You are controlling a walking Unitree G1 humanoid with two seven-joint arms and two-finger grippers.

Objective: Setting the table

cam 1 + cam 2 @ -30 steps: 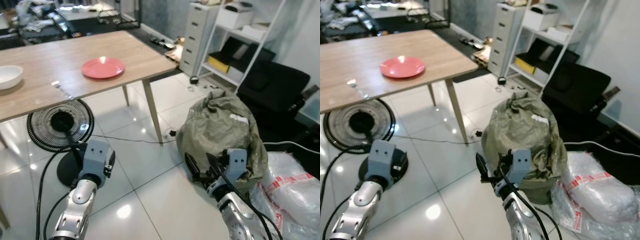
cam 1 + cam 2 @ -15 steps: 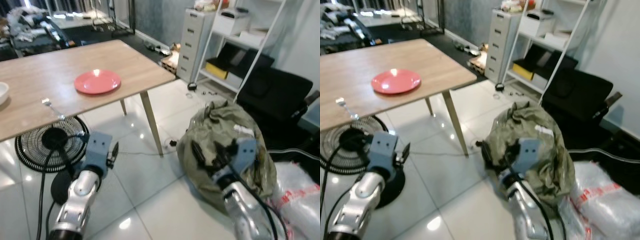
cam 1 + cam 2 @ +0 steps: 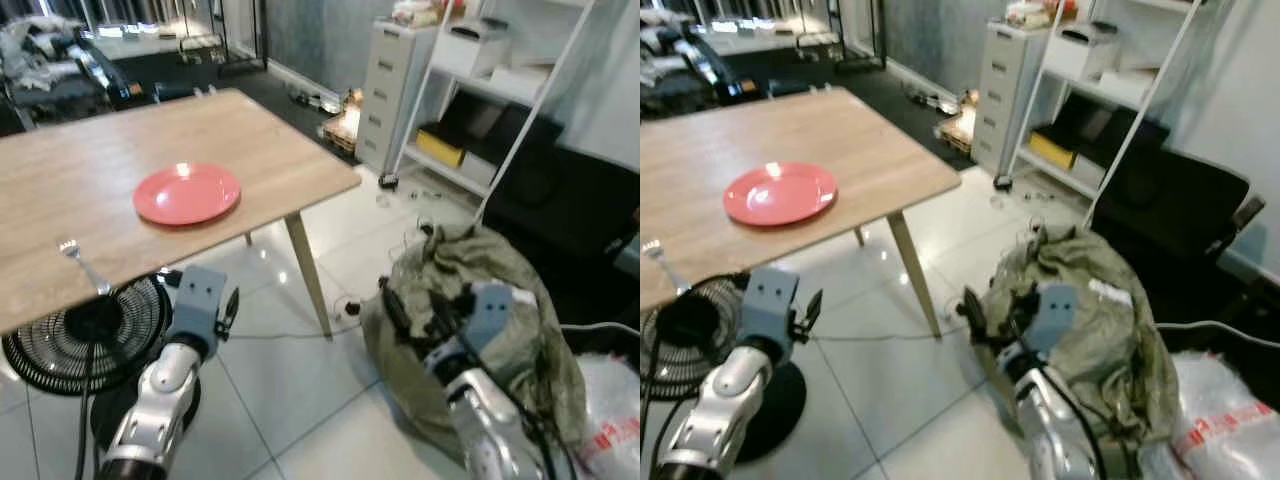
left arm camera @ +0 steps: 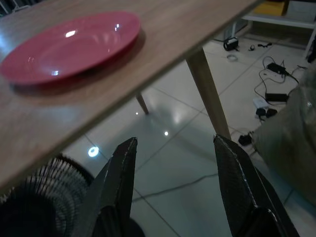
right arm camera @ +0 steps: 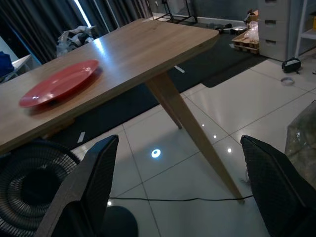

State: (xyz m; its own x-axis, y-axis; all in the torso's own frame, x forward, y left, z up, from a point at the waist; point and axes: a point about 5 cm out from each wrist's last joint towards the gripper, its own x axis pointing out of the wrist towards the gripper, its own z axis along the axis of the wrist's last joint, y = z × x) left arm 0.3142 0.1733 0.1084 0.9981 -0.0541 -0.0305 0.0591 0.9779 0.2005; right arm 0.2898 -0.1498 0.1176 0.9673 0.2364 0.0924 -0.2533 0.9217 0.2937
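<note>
Head views: wooden table point(image 3: 100, 170) with red plate point(image 3: 187, 193) lying flat near its right end, silver fork point(image 3: 83, 266) at the near edge, well left of the plate. Left gripper point(image 3: 229, 309) hangs below the table edge, right gripper point(image 3: 400, 309) is raised in front of an olive green sack point(image 3: 480, 320) on the tiled floor; black fan point(image 3: 85, 335) stands under the table. Left wrist view: fingers point(image 4: 121, 180) apart, nothing between them, plate on the table above. Right wrist view: fingers point(image 5: 96, 180) spread wide, empty, table leg point(image 5: 195, 131) between them, plate well apart up on the tabletop.
</note>
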